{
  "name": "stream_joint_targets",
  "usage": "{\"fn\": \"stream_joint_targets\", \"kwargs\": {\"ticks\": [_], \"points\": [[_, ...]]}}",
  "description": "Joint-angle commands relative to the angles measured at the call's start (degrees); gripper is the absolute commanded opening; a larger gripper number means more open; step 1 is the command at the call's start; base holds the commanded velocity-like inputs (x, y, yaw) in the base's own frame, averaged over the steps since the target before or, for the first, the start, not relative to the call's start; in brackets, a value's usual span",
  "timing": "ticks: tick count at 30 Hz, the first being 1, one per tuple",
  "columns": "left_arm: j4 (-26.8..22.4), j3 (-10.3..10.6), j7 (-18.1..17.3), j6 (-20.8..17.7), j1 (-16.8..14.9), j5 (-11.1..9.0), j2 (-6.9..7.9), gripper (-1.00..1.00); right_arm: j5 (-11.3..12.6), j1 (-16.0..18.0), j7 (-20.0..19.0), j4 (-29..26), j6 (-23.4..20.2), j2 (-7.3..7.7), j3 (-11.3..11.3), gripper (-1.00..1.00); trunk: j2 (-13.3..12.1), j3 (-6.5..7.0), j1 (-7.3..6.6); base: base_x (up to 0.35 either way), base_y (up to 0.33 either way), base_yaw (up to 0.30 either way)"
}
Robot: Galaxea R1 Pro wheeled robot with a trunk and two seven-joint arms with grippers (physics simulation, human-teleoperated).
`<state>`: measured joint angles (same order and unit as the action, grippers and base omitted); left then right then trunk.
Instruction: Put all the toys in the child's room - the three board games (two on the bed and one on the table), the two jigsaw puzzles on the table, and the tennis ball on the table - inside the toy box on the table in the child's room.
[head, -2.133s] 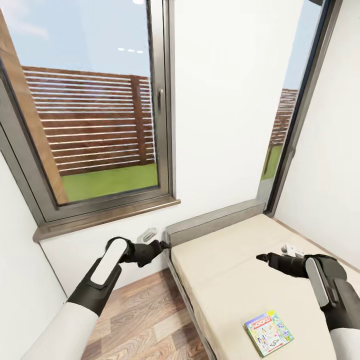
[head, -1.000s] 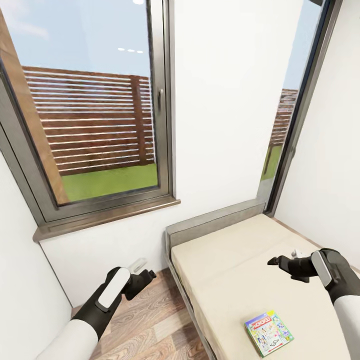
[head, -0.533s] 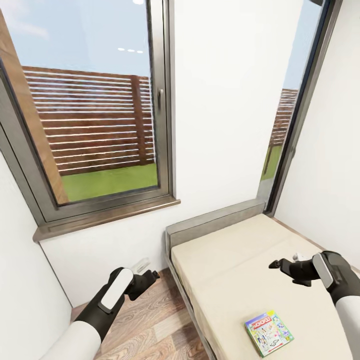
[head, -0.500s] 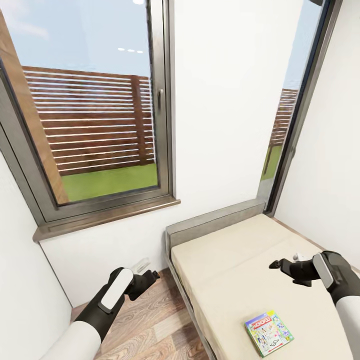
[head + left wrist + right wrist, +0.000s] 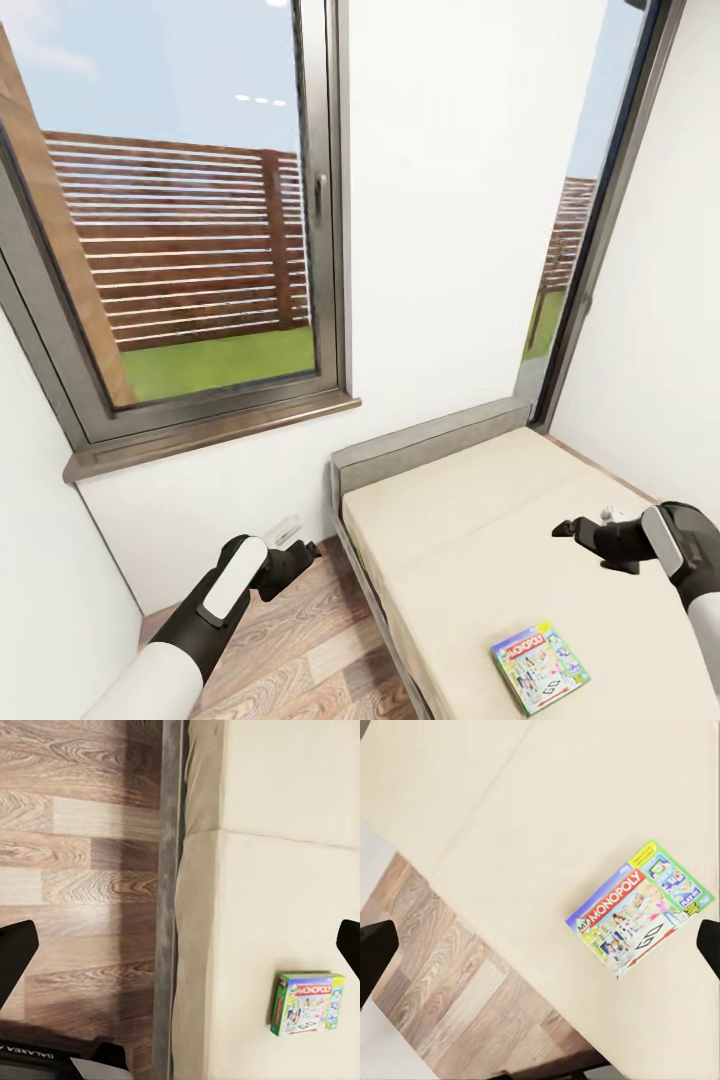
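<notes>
- The Monopoly box (image 5: 540, 668) is one of the board games. In the head view it lies flat on the cream bed (image 5: 470, 540), near the bed's front end and close to the side by the wood floor (image 5: 290, 650). Nothing touches it.
- In the same view the right gripper (image 5: 566, 528) hangs in the air above the bed, past the box and well apart from it. Its fingers look a little apart and hold nothing.
- The left gripper (image 5: 307, 549) hangs over the floor, beside the grey bed frame (image 5: 425, 440). It is too small here to tell how its fingers stand.
- In the left wrist view the box (image 5: 308, 1003) sits on the bed (image 5: 262, 870), not far from its edge. The two dark fingertips (image 5: 15, 952) show at the far sides of the picture, so this claw is spread wide and empty.
- In the right wrist view the box (image 5: 640, 907) shows its red band with white letters. It lies on the bed (image 5: 547, 810), close to the edge above the floor (image 5: 457, 1012). The fingertips (image 5: 375, 945) again sit at the two sides, wide apart, with nothing between them.
- The box looks like thin card, so it is probably light and stiff, with a smooth top that could slip.
- It is flat and low, and the bed looks soft, so a finger may sink in beside it.
- A good hold would likely be across two long side edges, or by sliding it past the bed's edge and pinching top and bottom.
</notes>
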<state>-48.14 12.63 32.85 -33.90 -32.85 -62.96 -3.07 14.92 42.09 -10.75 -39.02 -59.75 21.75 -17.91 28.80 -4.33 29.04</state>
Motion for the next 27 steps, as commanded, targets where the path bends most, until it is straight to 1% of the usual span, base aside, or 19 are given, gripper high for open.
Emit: {"fn": "stream_joint_targets", "kwargs": {"ticks": [1,2,4,5,7,8,9,10,12,13,15,16,18,23,27], "points": [[-0.02,0.1,0.58,0.02,-0.06,-0.6,0.01,1.0,-0.2,0.06,-0.33,0.21,-0.25,0.36,-0.63,1.0,0.54,-0.31,0.26,0.0,0.0,0.0],[-0.02,0.1,0.58,0.02,-0.06,-0.6,0.01,1.0,-0.2,0.06,-0.33,0.21,-0.25,0.36,-0.63,1.0,0.94,-0.49,0.48,0.0,0.0,0.0],[0.08,0.14,0.54,0.0,-0.08,-0.59,-0.02,1.0,-0.18,0.09,-0.31,1.1,-0.25,1.11,-2.16,1.0,1.74,-0.85,0.92,0.0,0.0,0.0],[0.08,0.14,0.54,0.0,-0.08,-0.59,-0.02,1.0,-0.18,0.09,-0.31,1.1,-0.25,1.11,-2.16,1.0,2.14,-1.03,1.14,0.0,0.0,0.0],[0.15,0.16,0.51,-0.01,-0.09,-0.59,-0.05,1.0,-0.17,0.26,-0.2,2.77,-0.25,1.88,-4.36,1.0,2.94,-1.39,1.57,0.0,0.0,0.0],[0.15,0.16,0.51,-0.01,-0.09,-0.59,-0.05,1.0,-0.17,0.26,-0.2,2.77,-0.25,1.88,-4.36,1.0,3.34,-1.57,1.79,0.0,0.0,0.0],[0.19,0.17,0.5,-0.01,-0.09,-0.59,-0.06,1.0,-0.17,0.63,-0.16,3.99,-0.25,2.28,-5.51,1.0,3.74,-1.75,2.01,0.0,0.0,0.0],[0.19,0.17,0.5,-0.01,-0.09,-0.59,-0.06,1.0,-0.17,0.63,-0.16,3.99,-0.25,2.28,-5.51,1.0,4.14,-1.92,2.23,0.0,0.0,0.0],[0.27,0.18,0.32,0.0,-0.1,-0.59,-0.07,1.0,-0.16,1.98,-0.09,7.15,-0.25,3.08,-7.51,1.0,4.95,-2.28,2.67,0.0,0.0,0.0],[0.27,0.18,0.32,0.0,-0.1,-0.59,-0.07,1.0,-0.16,1.98,-0.09,7.15,-0.25,3.08,-7.51,1.0,5.35,-2.46,2.89,0.0,0.0,0.0],[0.33,0.19,-0.11,-0.01,-0.1,-0.56,-0.06,1.0,-0.25,3.43,-0.05,10.46,-0.25,3.67,-8.8,1.0,6.15,-2.82,3.33,0.0,0.0,0.0],[0.33,0.19,-0.11,-0.01,-0.1,-0.56,-0.06,1.0,-0.25,3.43,-0.05,10.46,-0.25,3.67,-8.8,1.0,6.55,-3.0,3.55,0.0,0.0,0.0],[0.36,0.19,-0.87,-0.01,-0.1,-0.54,-0.06,1.0,-0.4,4.62,-0.12,12.86,-0.25,4.01,-9.61,1.0,7.35,-3.36,3.99,0.0,0.0,0.0],[0.38,0.19,-1.85,-0.02,-0.1,-0.51,-0.07,1.0,-0.42,5.39,-0.33,14.4,-0.25,4.3,-10.13,1.0,9.36,-4.26,5.09,0.0,0.0,0.0],[0.4,0.2,-3.44,0.01,-0.11,-0.37,-0.04,1.0,-0.29,6.03,-0.52,15.73,-0.25,4.6,-10.65,1.0,10.96,-4.98,5.97,0.0,0.0,0.0]]}}
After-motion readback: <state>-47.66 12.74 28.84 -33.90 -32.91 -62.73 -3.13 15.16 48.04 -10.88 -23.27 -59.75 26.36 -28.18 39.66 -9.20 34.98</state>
